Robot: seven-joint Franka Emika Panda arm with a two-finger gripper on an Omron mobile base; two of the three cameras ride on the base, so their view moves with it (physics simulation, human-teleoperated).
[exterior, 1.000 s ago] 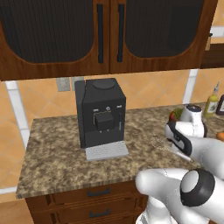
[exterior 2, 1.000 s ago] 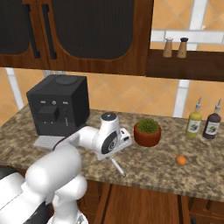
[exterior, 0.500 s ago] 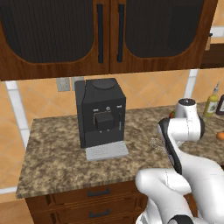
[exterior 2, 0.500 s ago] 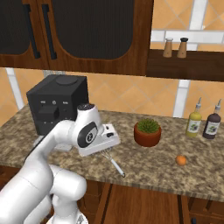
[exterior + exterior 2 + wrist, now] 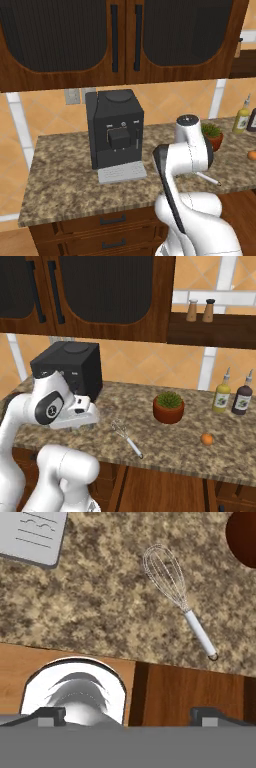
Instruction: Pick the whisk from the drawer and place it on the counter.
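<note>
Slim silver wire whisk [image 5: 172,587] lying flat on the speckled brown-and-beige granite counter [image 5: 165,441], near its front edge, handle pointing toward that edge. Free of the arm, nothing touching it. Two-finger gripper [image 5: 127,716] held above the counter's front edge, small dark fingertips [image 5: 49,715] spread wide, empty. Round terracotta pot with a green plant [image 5: 169,407] close behind the whisk, black boxy coffee machine [image 5: 115,129] off to the left, small orange fruit [image 5: 207,439] further right.
</note>
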